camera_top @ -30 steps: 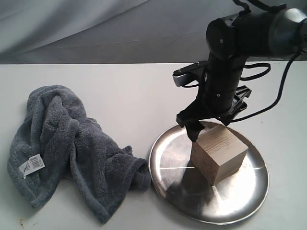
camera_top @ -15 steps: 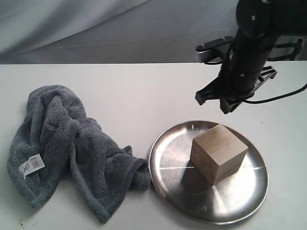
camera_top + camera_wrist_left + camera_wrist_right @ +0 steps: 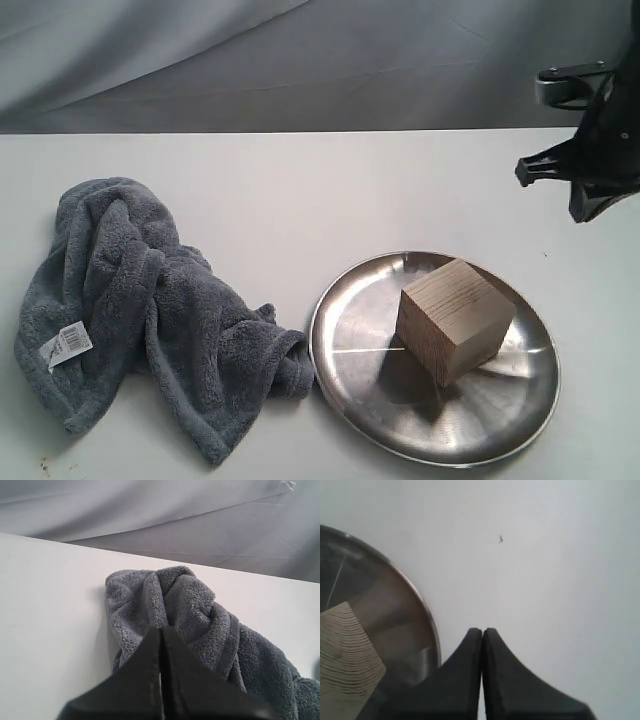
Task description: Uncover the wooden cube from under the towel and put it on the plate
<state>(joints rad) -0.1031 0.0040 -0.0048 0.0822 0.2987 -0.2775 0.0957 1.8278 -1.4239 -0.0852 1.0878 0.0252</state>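
The pale wooden cube [image 3: 455,319] stands uncovered on the round silver plate [image 3: 376,397] at the front right; a corner of the cube [image 3: 345,660] and the plate's rim [image 3: 422,612] also show in the right wrist view. The dark grey towel [image 3: 150,310] lies crumpled on the table to the plate's left, its white tag up. My right gripper [image 3: 585,212] hangs at the far right edge, above and behind the plate, shut and empty [image 3: 482,631]. My left gripper [image 3: 161,630] is shut with nothing in it, held off to the side of the towel [image 3: 200,615], pointing toward it.
The white table [image 3: 300,190] runs back to a grey draped backdrop [image 3: 250,60]. The right arm's black body fills the upper right corner.
My right gripper let go of the cube, shut, and rose away to the right and back, off the plate. Cube, plate and towel stayed where they were.
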